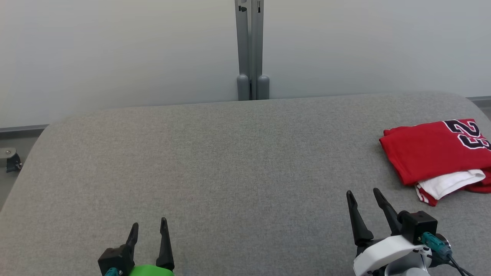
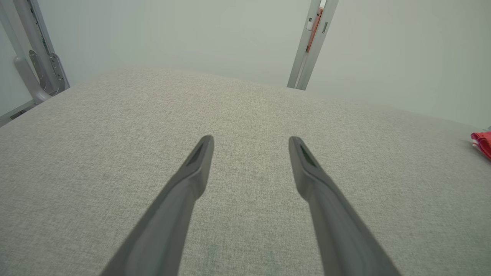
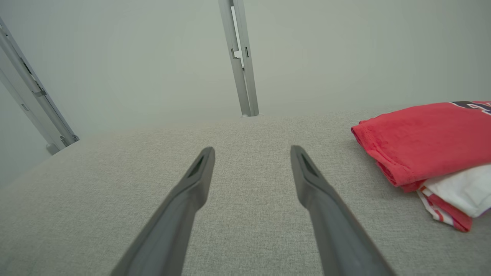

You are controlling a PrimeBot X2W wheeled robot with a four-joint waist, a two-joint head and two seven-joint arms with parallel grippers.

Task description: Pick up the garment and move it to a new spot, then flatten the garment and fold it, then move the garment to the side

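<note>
Left hand [image 1: 149, 222], right hand [image 1: 362, 191] spread, empty; black number [image 1: 470, 134] on folded garment [image 1: 425, 153] in head view

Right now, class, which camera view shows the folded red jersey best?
The head view: the red jersey lies nearly whole, number and white trim visible, its right side cropped. The right wrist view shows its near folded edge close; the left wrist view catches a red corner.

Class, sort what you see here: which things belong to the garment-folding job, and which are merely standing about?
Job:
grey padded table
red garment, folded, on its right side

Standing about:
metal post behind the table
small bracket at far left
</note>
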